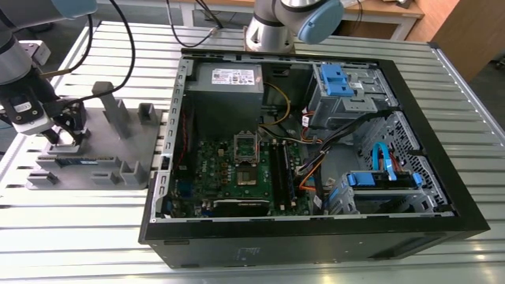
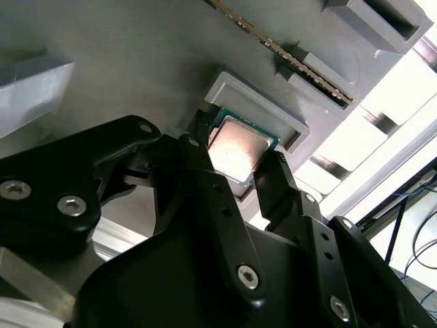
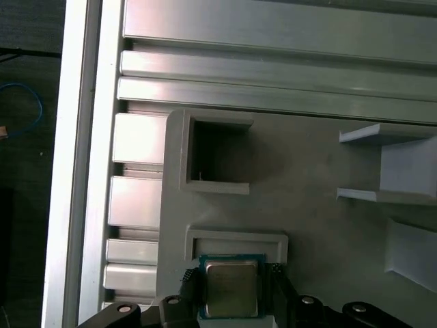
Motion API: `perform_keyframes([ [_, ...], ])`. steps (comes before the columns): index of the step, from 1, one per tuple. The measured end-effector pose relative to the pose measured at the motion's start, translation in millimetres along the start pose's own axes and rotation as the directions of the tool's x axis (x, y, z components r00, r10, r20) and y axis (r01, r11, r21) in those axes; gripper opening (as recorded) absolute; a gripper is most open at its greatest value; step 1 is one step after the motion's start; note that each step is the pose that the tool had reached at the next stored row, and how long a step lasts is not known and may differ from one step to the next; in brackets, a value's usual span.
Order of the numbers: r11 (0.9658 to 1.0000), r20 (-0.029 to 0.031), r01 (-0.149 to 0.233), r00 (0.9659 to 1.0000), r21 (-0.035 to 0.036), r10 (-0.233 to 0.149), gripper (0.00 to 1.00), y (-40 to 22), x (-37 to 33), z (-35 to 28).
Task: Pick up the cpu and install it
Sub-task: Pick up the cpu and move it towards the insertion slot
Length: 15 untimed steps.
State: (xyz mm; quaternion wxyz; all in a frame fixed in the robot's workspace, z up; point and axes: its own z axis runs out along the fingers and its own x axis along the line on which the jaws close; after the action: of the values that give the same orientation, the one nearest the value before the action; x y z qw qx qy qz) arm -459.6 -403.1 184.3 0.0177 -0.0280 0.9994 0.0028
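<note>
The cpu (image 2: 235, 147), a small square chip with a silvery top and green rim, lies in a shallow pocket of the grey holder tray (image 1: 106, 139). My gripper (image 2: 235, 156) reaches down over that pocket, one black finger (image 2: 198, 147) against one edge of the chip and the other against the opposite edge. The first wrist view shows the cpu (image 3: 231, 287) pinched between the same fingers of the gripper (image 3: 231, 283). In the exterior view the gripper (image 1: 65, 137) stands low over the tray, at the exterior view's left. The open cpu socket (image 1: 245, 148) sits on the green motherboard inside the computer case.
A long thin memory stick (image 2: 287, 55) stands in a slot of the tray beside the pocket, with grey upright blocks (image 1: 118, 112) around it. The open computer case (image 1: 316, 148) holds a power-supply box (image 1: 229, 80), cables and blue drive bays. A second arm's base (image 1: 276, 23) stands behind the case.
</note>
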Motion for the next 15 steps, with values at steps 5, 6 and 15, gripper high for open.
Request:
perform_keyframes([
  [5, 1.0, 0.0009, 0.0, 1.0, 0.0, 0.0, 0.54, 0.0, 0.8, 0.0],
  [6, 1.0, 0.0009, 0.0, 1.0, 0.0, 0.0, 0.54, 0.0, 0.8, 0.0],
  [15, 1.0, 0.0007, 0.0, 1.0, 0.0001, 0.0, 0.47, 0.0, 1.0, -0.1],
])
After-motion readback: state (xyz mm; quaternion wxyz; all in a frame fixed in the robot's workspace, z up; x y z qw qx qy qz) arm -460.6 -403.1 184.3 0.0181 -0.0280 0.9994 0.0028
